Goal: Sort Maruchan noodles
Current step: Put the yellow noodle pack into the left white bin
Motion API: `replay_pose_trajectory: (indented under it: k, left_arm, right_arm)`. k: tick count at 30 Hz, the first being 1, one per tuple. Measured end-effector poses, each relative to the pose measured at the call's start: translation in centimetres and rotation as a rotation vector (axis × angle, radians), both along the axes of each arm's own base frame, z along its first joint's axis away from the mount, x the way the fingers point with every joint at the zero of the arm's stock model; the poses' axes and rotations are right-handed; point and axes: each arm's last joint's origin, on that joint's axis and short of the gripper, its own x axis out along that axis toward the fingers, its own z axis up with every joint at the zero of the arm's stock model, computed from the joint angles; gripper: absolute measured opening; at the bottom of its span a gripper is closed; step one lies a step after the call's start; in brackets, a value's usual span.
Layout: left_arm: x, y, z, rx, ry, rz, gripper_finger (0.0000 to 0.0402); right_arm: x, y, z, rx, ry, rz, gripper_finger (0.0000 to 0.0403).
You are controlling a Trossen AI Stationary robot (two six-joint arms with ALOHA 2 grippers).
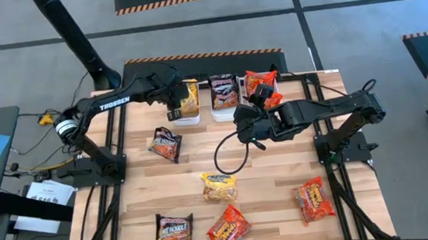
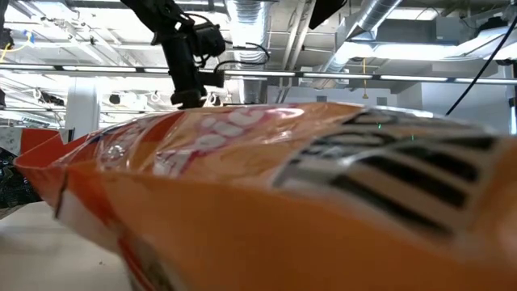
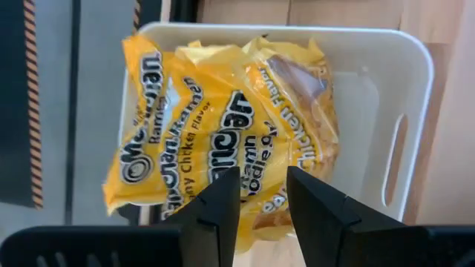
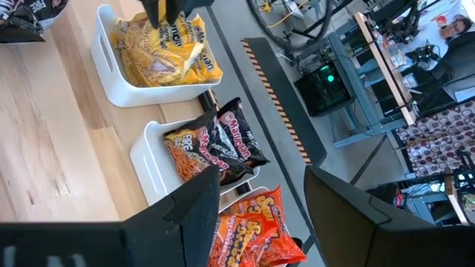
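Left gripper (image 1: pixel 173 110) hangs directly over the white bin (image 3: pixel 386 96) at the far left of the row, fingers (image 3: pixel 223 211) parted with nothing between them; directly beneath them lie the yellow packets (image 3: pixel 223 126), piled inside that bin. Right gripper (image 1: pixel 247 125) sits just in front of the row of bins, jaws spread and empty, with open air between the fingers (image 4: pixel 200 215). Ahead of the right gripper are the middle bin (image 4: pixel 148 159) holding dark packets (image 4: pixel 223 148) and, next to it, a bin of red packets (image 4: pixel 256 226); the bin of yellow packets is beyond those, under the left gripper. Loose packets on the wooden table (image 1: pixel 266 178), all on the near side of both grippers: one dark packet (image 1: pixel 166 144) just below the left gripper, a yellow packet (image 1: pixel 219 186) midway down the table below the right gripper, a second dark packet (image 1: pixel 173 230) and a red packet (image 1: pixel 228 229) at the near edge, and another red packet (image 1: pixel 313 200) near the right side, well apart from the right gripper. Low view is almost filled by an orange-red packet (image 2: pixel 283 202) lying close to the lens; an arm (image 2: pixel 182 48) shows above it.
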Motion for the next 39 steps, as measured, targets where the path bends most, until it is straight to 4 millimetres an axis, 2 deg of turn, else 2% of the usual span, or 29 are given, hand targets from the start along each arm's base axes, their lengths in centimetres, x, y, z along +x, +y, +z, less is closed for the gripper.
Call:
replay_pose_trajectory:
  k: [6, 12, 21, 39]
  left_arm:
    - [-0.4, 0.1, 1.6, 0.079, -0.057, -0.035, 0.0105]
    - [-1.4, 1.7, 1.7, 0.098, -0.036, -0.029, 0.0105]
    - [-3.5, 3.9, 1.5, -0.029, -0.145, 0.05, 0.0105]
    - [-5.0, 4.5, 1.1, -0.157, -0.166, 0.087, 0.0105]
  right_arm:
    - [-0.1, -0.6, -0.1, 0.0, 0.013, -0.019, 0.0221]
    - [0.0, -1.2, -0.3, 0.068, 0.027, 0.002, 0.0221]
    - [0.1, -1.5, -0.3, 0.089, 0.028, 0.005, 0.0221]
    - [0.1, -1.5, -0.3, 0.089, 0.03, 0.006, 0.0221]
